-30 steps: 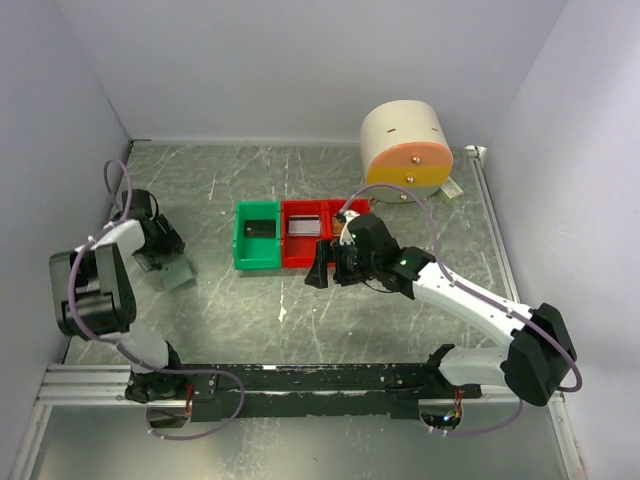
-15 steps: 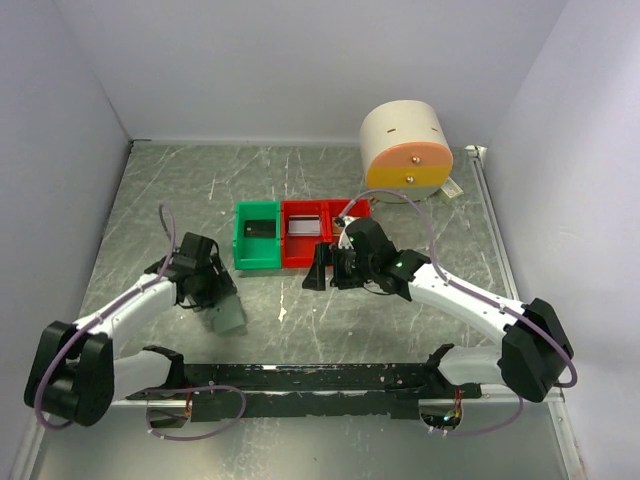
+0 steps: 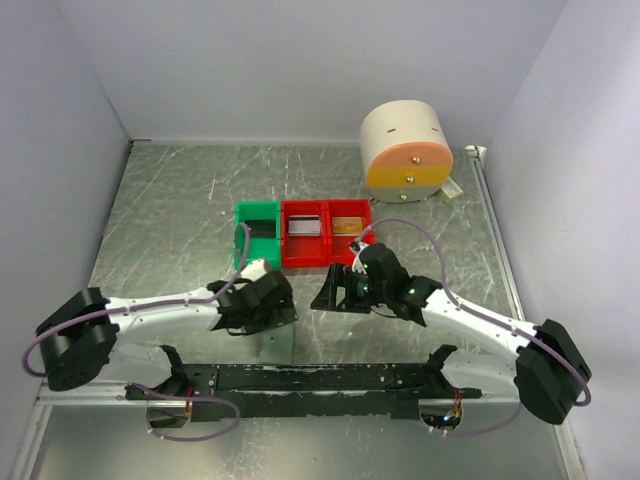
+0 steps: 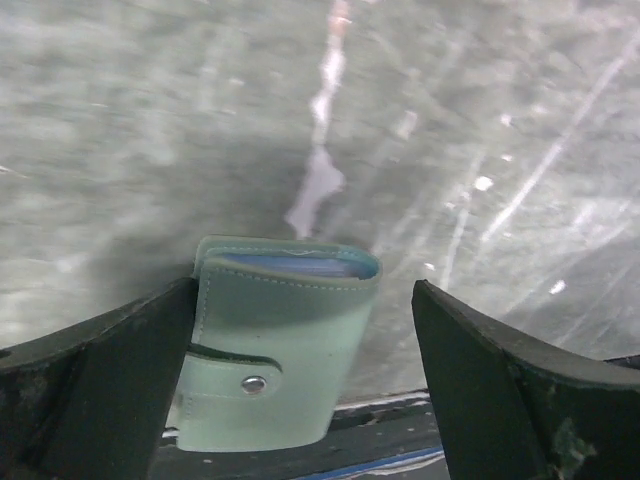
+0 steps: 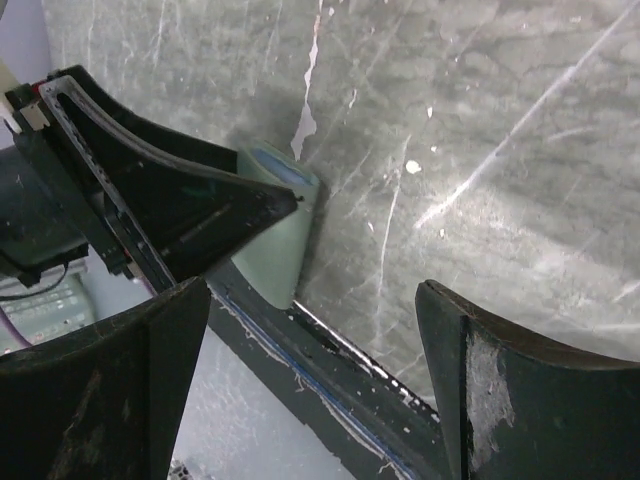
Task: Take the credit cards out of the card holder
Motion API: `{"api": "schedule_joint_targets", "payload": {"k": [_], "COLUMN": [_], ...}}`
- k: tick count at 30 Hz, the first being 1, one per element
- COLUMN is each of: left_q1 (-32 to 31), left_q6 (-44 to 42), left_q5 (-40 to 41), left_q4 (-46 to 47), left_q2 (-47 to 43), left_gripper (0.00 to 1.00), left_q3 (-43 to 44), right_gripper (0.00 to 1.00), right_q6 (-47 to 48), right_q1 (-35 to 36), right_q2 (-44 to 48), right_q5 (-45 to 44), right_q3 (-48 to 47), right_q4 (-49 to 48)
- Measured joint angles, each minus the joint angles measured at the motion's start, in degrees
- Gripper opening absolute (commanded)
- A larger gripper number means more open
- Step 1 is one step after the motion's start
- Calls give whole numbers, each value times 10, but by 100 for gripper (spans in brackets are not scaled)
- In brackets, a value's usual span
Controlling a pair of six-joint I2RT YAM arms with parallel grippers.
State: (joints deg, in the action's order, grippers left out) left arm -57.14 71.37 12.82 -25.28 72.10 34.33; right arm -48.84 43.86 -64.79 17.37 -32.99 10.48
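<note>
My left pincer (image 4: 305, 290) stands wide apart around the card holder (image 4: 270, 350). The holder sits snapped shut at the near edge of the worktop (image 4: 450, 120), touching one finger with a gap to the other. My right pincer (image 5: 312, 290) is apart too, with nothing between its fingers, just right of the holder. Farther off, a gold-tan credit card (image 3: 348, 225) lies in the right compartment of the red bin (image 3: 325, 260).

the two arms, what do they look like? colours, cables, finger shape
Both the left arm and the right arm have white links between chunky black joint housings. A lilac cable loops loosely along each. The fingers are matte black, broad wedges tapering to a point, lightly scuffed.
</note>
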Motion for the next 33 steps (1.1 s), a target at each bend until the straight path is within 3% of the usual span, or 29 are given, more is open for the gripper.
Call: {"api": "schedule_joint_targets", "payload": {"k": [6, 14, 18, 23, 33], "left_q1": [-68, -72, -72, -72, -72], "left_q6": [52, 61, 60, 57, 30], "left_q5": [66, 126, 126, 107, 93], "left_q4": [-22, -30, -5, 14, 20], "left_q2": [38, -143, -226, -239, -222], "left_gripper": [100, 100, 99, 100, 100], "left_q3": [74, 40, -27, -86, -74], "right_gripper": [83, 71, 64, 61, 63], "right_q6": [-29, -68, -100, -165, -274], "right_q1": [7, 47, 104, 192, 257], "right_q2": [71, 114, 90, 50, -42], "right_q5": [-2, -5, -23, -76, -221], "right_q3": [45, 103, 124, 151, 147], "right_q4": [3, -18, -52, -121, -196]}}
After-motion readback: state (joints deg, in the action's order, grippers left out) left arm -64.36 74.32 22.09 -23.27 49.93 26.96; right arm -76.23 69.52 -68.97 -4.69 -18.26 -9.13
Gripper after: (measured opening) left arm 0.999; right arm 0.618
